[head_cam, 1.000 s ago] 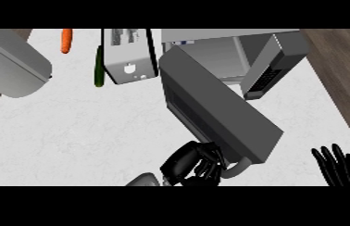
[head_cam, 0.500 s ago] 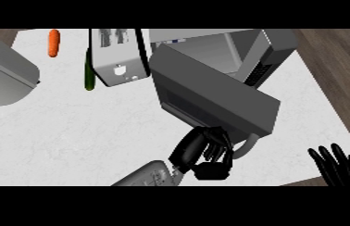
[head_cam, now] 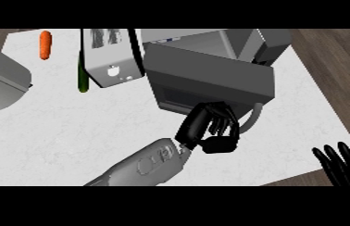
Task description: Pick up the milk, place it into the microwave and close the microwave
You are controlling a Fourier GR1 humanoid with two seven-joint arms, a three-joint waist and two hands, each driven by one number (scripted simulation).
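Left black hand (head_cam: 209, 128), fingers curled and holding nothing I can see, presses the grey microwave door (head_cam: 205, 84) near its lower edge, beside the curved handle (head_cam: 254, 118). No milk carton shows; whether it sits inside the grey microwave (head_cam: 205, 40) I cannot tell. Fingers could slip off the edge, leaving the door ajar. Right hand (head_cam: 335, 158) rests open at four o'clock.

The microwave door (head_cam: 212, 84) swings across the microwave (head_cam: 226, 44) opening, blocking frontal access. The left hand (head_cam: 209, 130) sits against the door's lower edge. The toaster (head_cam: 109, 58) crowds the left side. Bare desk (head_cam: 82, 128) lies open front-left.
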